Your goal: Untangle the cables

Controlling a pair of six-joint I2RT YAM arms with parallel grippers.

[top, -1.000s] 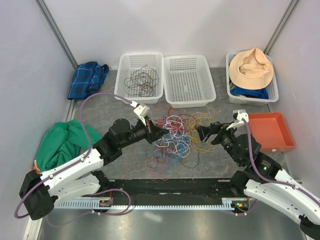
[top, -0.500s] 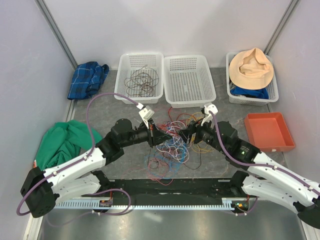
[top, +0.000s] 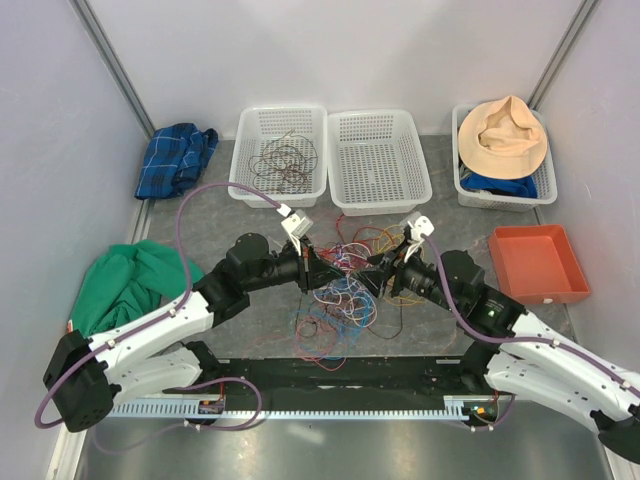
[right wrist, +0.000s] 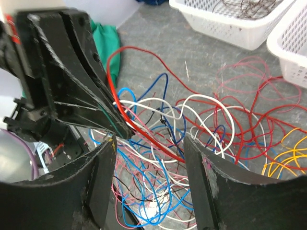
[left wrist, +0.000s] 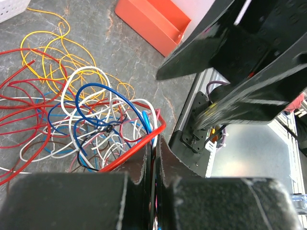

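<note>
The cables are a tangle of thin red, blue, white, pink and yellow wires on the grey table between the two arms. My left gripper is at the tangle's left edge. In the left wrist view it is shut on a few strands, with a red wire looping off its tips over the pile. My right gripper is at the tangle's right side, facing the left one. In the right wrist view it is open, its jaws straddling raised wires without touching them.
Three white baskets stand at the back: the left one holds brown wires, the middle one, and the right one with a beige hat. An orange tray lies right. A blue plaid cloth and a green cloth lie left.
My right gripper has swung left from the table's right side into the tangle. My left gripper has moved slightly right, and the wires lie spread on the table much as before.
</note>
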